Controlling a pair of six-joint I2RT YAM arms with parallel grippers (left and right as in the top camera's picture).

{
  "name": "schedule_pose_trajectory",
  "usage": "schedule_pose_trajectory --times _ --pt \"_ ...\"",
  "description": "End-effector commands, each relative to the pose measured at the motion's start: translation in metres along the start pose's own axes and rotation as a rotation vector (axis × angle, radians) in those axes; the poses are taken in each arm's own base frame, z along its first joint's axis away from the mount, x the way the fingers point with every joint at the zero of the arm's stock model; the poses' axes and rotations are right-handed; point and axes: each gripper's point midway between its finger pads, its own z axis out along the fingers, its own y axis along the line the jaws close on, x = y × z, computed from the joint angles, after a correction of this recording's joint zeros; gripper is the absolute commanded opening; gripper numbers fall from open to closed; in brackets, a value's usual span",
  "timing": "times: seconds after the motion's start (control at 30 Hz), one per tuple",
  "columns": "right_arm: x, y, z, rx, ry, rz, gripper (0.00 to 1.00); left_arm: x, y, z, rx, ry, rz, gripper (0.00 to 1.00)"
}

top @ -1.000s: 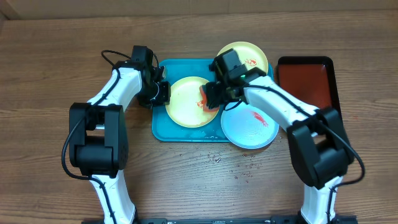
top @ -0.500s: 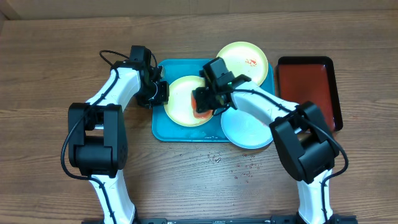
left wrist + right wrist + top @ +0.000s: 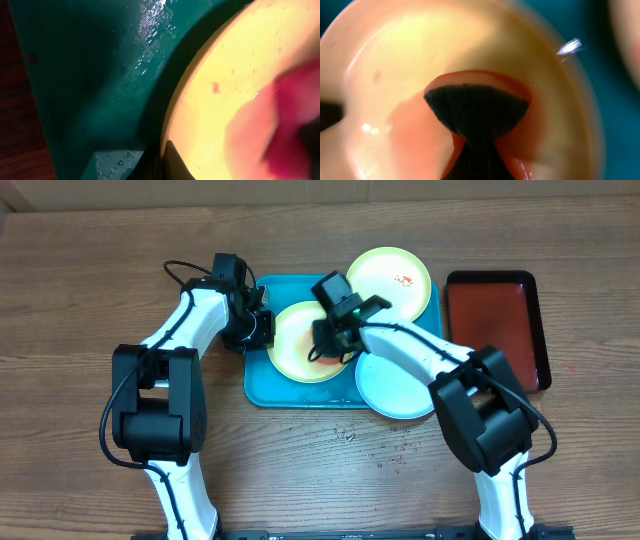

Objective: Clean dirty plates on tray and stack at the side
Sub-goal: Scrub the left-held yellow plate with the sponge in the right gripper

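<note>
The wooden desk (image 3: 90,280) carries the teal tray (image 3: 258,388), with a smaller dark red tray (image 3: 495,310) off to my right. All three plates are on or at the teal tray. The centre plate (image 3: 290,355), yellow-green, lies flat inside it. A second yellow-green plate (image 3: 385,270) sits over the far right corner, and the pale blue plate (image 3: 405,390) overhangs the near right edge. Nothing is stacked at the side yet, so I judge this an early stage of the job.

My left tool (image 3: 258,330) is clenched at the centre plate's left rim. It seems to pinch that rim, and the wrist view shows a finger tip on each side of it. My right tool (image 3: 335,342) is clenched on a dark, red-edged sponge (image 3: 475,107), which is pressed flat on the plate's floor.

The step is scrubbing. To do it well, I would press just hard enough for the sponge to splay, and no harder, so the plate cannot tip up in the left grip. I would sweep in overlapping arcs from the middle out to the rim and away from the left tool, so the two never meet. A pink film (image 3: 415,125) lies beside the sponge and a red speck (image 3: 216,87) nearer the rim, so both need a pass. The sauce smear (image 3: 404,280) on the far plate comes later.
</note>
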Motion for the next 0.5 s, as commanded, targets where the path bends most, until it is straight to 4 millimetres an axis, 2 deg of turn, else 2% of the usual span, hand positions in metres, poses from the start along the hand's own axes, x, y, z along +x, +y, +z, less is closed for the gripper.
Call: schedule_pose_trajectory --times 0.0,0.13,0.27,0.37,0.47 --pt "-0.023 -0.039 0.007 0.135 -0.071 0.034 0.04 0.004 0.002 0.008 -0.003 0.024 0.027 0.04" --pt "-0.036 -0.036 0.007 0.121 -0.128 0.035 0.04 0.006 0.002 0.008 -0.003 0.032 0.064 0.04" --pt "-0.045 -0.009 0.012 0.001 -0.155 0.022 0.04 0.006 0.002 0.008 -0.001 0.032 0.064 0.04" --pt "-0.030 0.017 0.026 -0.127 -0.090 0.000 0.04 0.006 0.002 0.008 0.000 0.032 0.068 0.04" --pt "-0.014 0.044 0.025 -0.244 -0.022 -0.026 0.04 0.006 0.002 0.008 0.000 0.031 0.068 0.04"
